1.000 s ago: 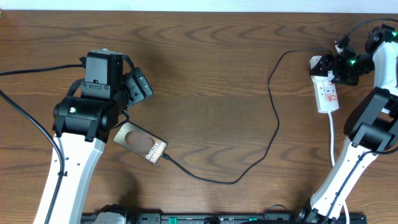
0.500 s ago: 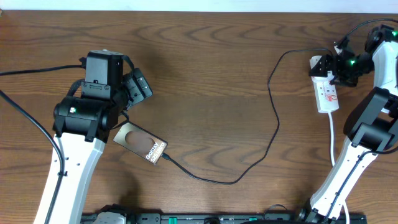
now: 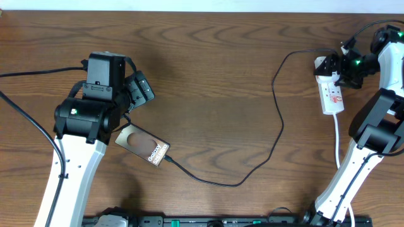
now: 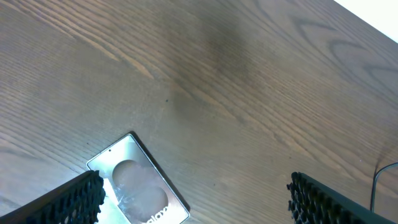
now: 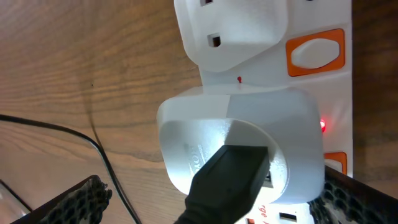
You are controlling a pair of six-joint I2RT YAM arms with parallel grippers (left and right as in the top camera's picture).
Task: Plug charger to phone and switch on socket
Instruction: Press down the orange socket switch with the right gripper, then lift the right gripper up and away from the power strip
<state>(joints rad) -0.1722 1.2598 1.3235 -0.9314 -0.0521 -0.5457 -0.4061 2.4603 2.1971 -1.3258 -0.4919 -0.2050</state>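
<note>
Slim glossy silver phone (image 3: 142, 145): prob slippery, best taken by silvery edges. Nothing held by left gripper (image 4: 196, 205) or right gripper (image 5: 211, 205), both spread wide.

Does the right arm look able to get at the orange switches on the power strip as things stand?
Probably yes. The right hand hangs open right over the power strip, and its wrist view shows an orange switch bare beside a white plug, nothing covering it.

Right fingers (image 5: 68, 202) stayed in place at the socket.
</note>
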